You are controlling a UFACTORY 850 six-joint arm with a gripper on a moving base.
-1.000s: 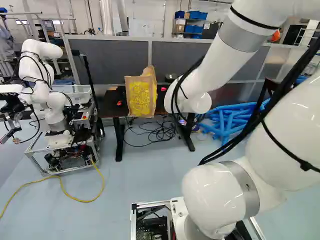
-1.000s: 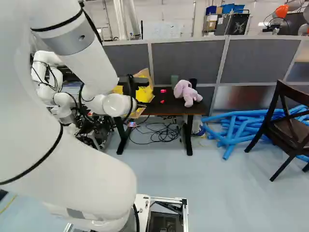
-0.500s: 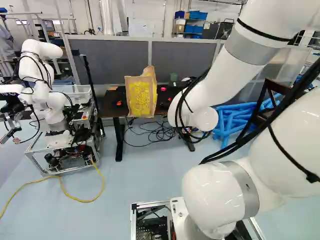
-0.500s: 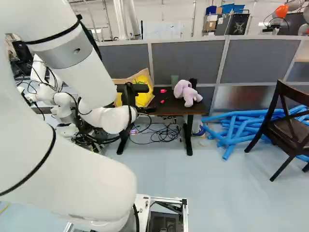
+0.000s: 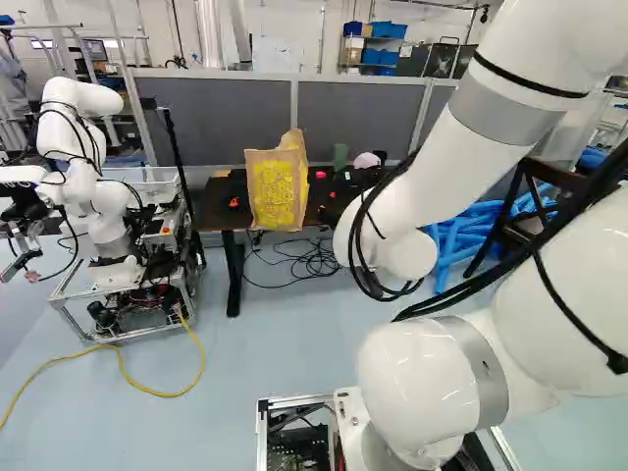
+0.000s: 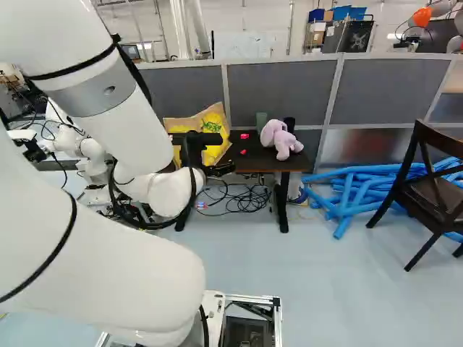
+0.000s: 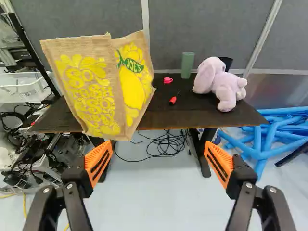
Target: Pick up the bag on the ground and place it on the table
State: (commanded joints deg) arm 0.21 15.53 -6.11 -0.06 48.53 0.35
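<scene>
The bag is upright on the table at its near edge, its bottom overlapping that edge. The left base view gives its yellow-printed front unobstructed; in the right base view the black gripper and the arm hide part of it. Only the wrist view makes the fingers plain: they are spread wide, with nothing pinched between them, and the bag is ahead, apart from both orange pads.

The plush rabbit shows whole in the wrist and right base views, while the left one has just a pale bit past the arm. The green cup appears in all three. The right base view has the dark chair in fuller sight beside the blue tubes; the left shows more of another robot
</scene>
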